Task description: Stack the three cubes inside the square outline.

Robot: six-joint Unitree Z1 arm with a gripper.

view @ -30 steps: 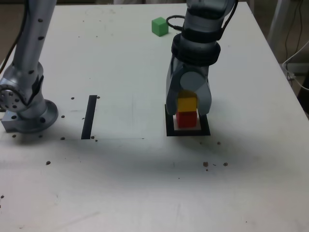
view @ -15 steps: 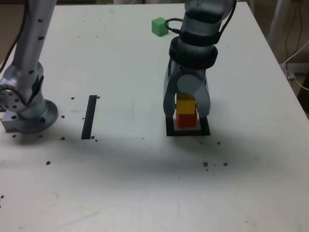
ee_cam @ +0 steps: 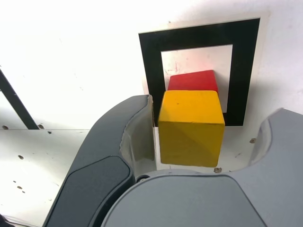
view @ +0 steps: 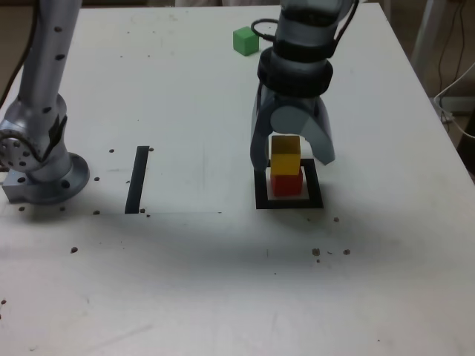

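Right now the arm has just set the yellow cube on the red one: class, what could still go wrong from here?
1. The gripper is open, but its fingers flank the yellow cube; one finger looks very close in the wrist view, so a skewed lift could topple it.
2. The yellow cube seems offset on the red cube, so the stack may be shaky.
3. The green cube lies far off; placing it could upset the stack inside the square outline.

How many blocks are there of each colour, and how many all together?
red cube: 1
yellow cube: 1
green cube: 1
Total: 3
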